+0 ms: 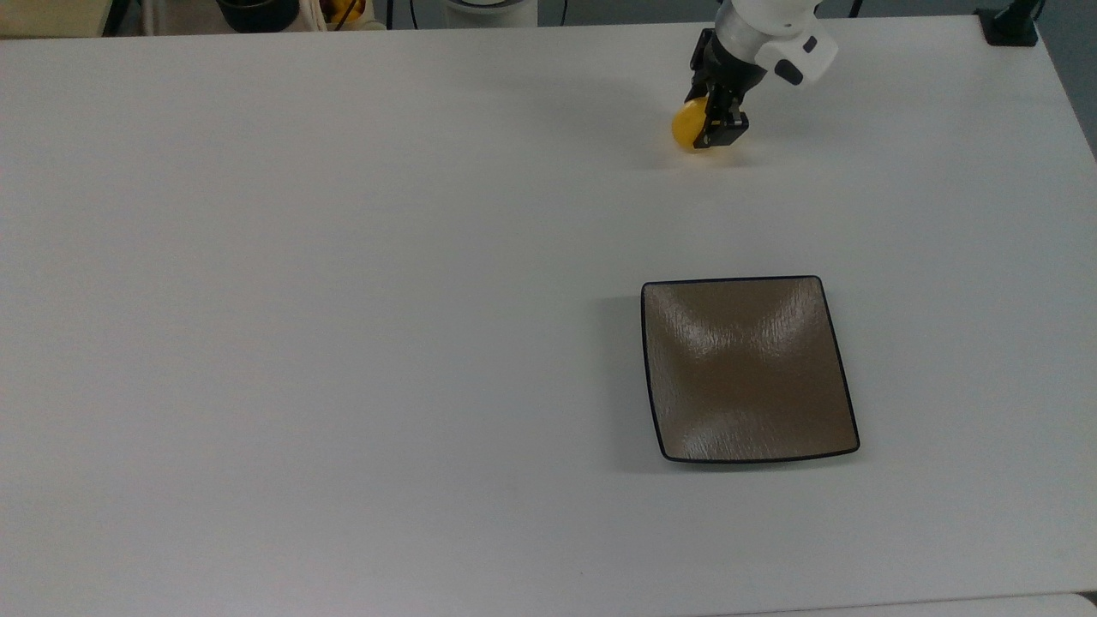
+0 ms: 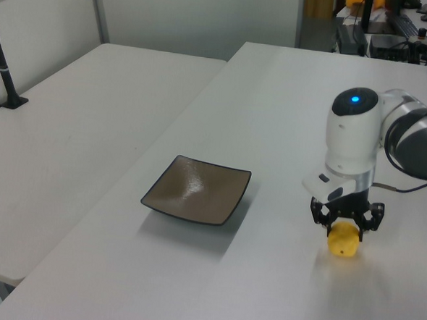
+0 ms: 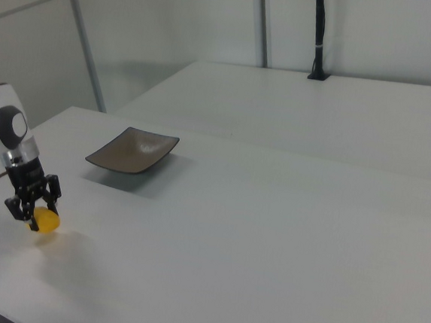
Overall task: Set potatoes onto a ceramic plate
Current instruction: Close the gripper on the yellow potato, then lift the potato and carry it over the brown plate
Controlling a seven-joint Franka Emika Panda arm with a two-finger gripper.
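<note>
The small yellow potato (image 1: pixel 687 125) is near the far edge of the white table, held between the fingers of my gripper (image 1: pixel 706 130), which is shut on it. In the left view the potato (image 2: pixel 343 241) hangs just under the gripper (image 2: pixel 346 225), with a faint shadow on the table below it. In the right view the potato (image 3: pixel 45 221) and gripper (image 3: pixel 33 207) are at the right view's left. The square brown ceramic plate (image 1: pixel 750 368) lies bare, well apart from the potato, toward the near edge; it shows too as plate (image 2: pixel 197 189) and plate (image 3: pixel 132 150).
A black clamp post (image 1: pixel 1012 24) stands at the table's far right corner. Containers (image 1: pixel 257 12) sit beyond the far edge. A second white table (image 2: pixel 63 129) adjoins at the left view's left, with a black pole (image 2: pixel 4 67) on it.
</note>
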